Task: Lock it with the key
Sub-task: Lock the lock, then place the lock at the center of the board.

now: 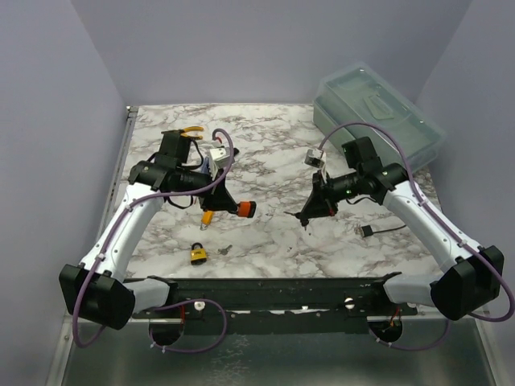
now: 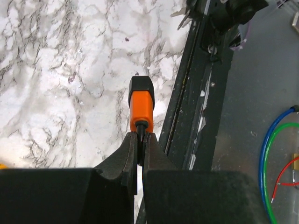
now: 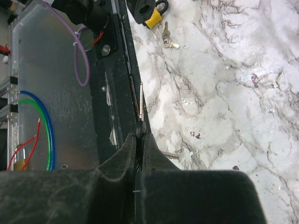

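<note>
Plainly, your main risk is that both end effectors are already occupied. The left end effector (image 2: 140, 136) is clamped on the black shackle of an orange padlock (image 2: 141, 105). The right end effector (image 3: 140, 133) has its jaws pressed together on a pair of small keys that poke out past the tips. Neither can take the key (image 3: 169, 42) on the counter until you set its load down. A careless release near the front could send the keys sliding off the counter (image 1: 265, 153) onto the black frame rail (image 1: 282, 291).

The yellow padlock (image 1: 197, 254) lies on the counter close to the near edge, in front of the left arm. The key is just beside it on its right, and nothing touches either. The key is small, flat metal lying flush on a glossy marbled surface, so expect the tips to skate over it or push it rather than lift it. The padlock is a squat yellow block with a dark shackle, smooth-sided and free to slide if you press one side. The shackle looks closed.
</note>
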Controlling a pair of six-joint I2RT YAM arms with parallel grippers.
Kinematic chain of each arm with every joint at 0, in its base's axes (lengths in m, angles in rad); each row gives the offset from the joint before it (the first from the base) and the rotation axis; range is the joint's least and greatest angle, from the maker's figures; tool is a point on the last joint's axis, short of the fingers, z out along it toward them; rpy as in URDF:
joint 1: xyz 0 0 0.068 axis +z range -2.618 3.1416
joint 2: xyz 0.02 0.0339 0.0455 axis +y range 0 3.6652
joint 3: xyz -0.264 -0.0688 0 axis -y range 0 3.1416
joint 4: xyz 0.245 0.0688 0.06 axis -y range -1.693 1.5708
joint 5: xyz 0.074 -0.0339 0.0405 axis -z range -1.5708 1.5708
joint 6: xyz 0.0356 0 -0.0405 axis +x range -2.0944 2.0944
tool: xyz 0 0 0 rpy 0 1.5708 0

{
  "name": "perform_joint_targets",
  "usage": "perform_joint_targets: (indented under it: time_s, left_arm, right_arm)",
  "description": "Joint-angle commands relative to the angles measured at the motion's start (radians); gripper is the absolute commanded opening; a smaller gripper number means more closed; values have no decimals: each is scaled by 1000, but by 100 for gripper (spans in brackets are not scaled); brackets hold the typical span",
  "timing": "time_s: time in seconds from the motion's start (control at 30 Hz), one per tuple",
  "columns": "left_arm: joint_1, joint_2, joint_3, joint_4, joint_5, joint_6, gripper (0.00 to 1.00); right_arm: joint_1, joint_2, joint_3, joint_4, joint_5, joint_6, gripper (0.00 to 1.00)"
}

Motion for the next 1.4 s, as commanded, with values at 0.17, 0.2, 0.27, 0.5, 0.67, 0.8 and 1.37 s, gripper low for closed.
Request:
perform_joint_targets:
  time_s: [0.17, 0.2, 0.27, 0.5, 0.67, 0.8, 1.37]
  left_arm:
    - [-40, 132, 43, -261, -161, 312, 0]
    - [-62, 162, 43, -288, -186, 334, 0]
    - [-111, 202, 35, -326, -234, 371, 0]
    - [-259, 284, 6, -319, -321, 431, 0]
    - [-346, 397, 32, -316, -347, 440, 0]
    - [-387, 483, 73, -334, -374, 475, 0]
    - [-464, 772, 276, -508, -407, 635, 0]
  right_arm:
    - [-1, -20, -49, 25, -40, -2, 0]
    - [-1, -21, -53, 33, -48, -3, 0]
    - [-1, -21, -59, 45, -55, -2, 0]
    - [-1, -47, -84, 78, -62, -4, 0]
    - [-1, -73, -103, 68, -69, -12, 0]
    - [-1, -113, -126, 21, -54, -41, 0]
    - [-1, -259, -209, -37, -47, -110, 0]
